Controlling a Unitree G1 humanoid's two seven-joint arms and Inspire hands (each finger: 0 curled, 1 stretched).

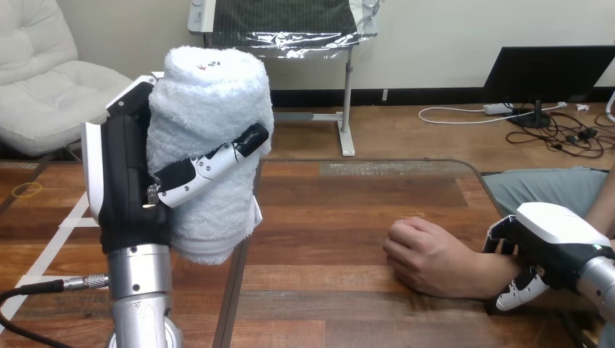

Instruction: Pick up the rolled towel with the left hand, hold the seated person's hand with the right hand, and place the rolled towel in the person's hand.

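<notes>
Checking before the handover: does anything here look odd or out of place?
One thing: the person's hand lies on the wooden table curled into a fist, knuckles up, so no open palm awaits the white rolled terry towel, held upright in the left hand. The right hand clasps the person's wrist.

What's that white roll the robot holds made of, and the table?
The rolled towel looks like white terry cloth: fuzzy, matte pile, dented softly where the left hand grips it. The table seems wood or wood veneer: brown grained planks with a slight sheen.
</notes>
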